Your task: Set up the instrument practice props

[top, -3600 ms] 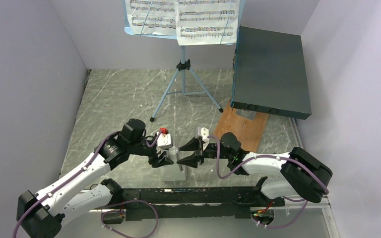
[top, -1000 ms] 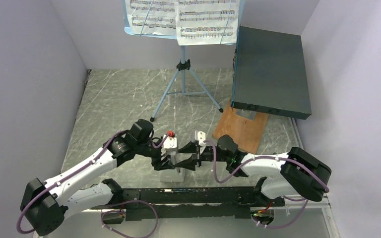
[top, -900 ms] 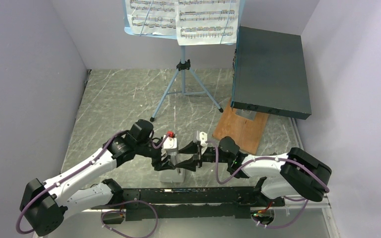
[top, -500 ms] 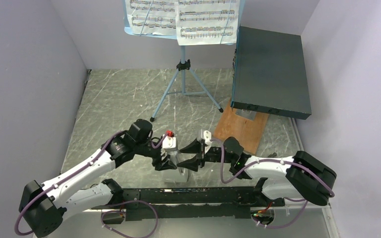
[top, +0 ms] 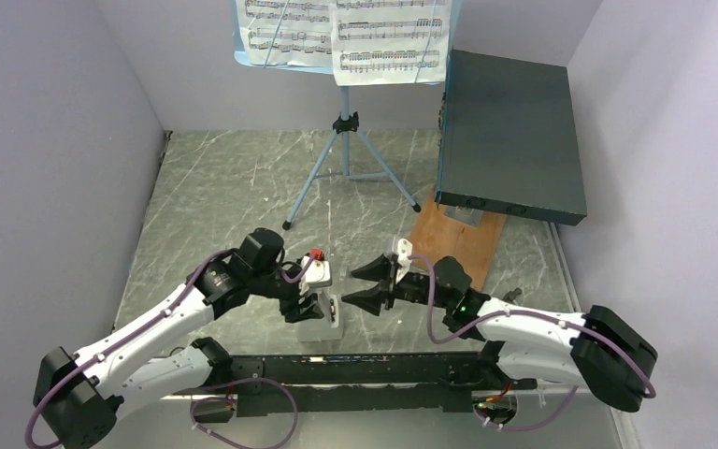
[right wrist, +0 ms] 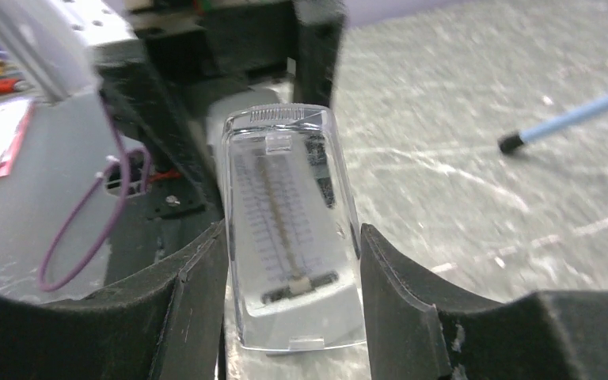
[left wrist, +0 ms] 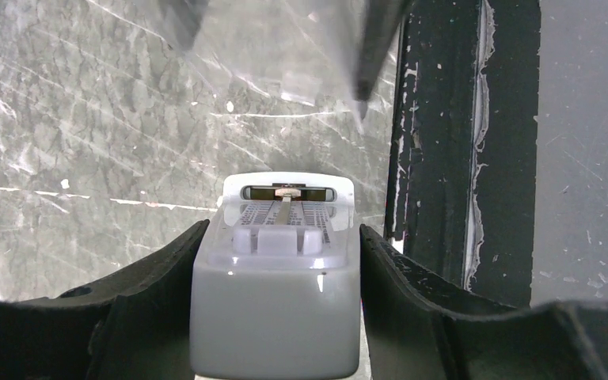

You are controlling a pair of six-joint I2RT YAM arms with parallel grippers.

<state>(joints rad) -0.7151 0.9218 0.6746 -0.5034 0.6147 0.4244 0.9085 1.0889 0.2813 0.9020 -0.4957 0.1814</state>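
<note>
Inside the left pincer (left wrist: 283,233) sits the metronome (left wrist: 275,317), clasped; the right pincer (right wrist: 293,229) grips its clear cover (right wrist: 289,158).

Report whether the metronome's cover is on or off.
Off: the right gripper holds the clear cover away from the metronome, gripped by the left gripper.

Above the black mounting rail (top: 383,369), the left arm (top: 161,320) and right arm (top: 533,324) have white link shells, black joint housings and looping purple cables. Farthest from the rail are black tapered fingers (top: 369,269) and white wrist camera blocks, the left one red-tipped.
</note>
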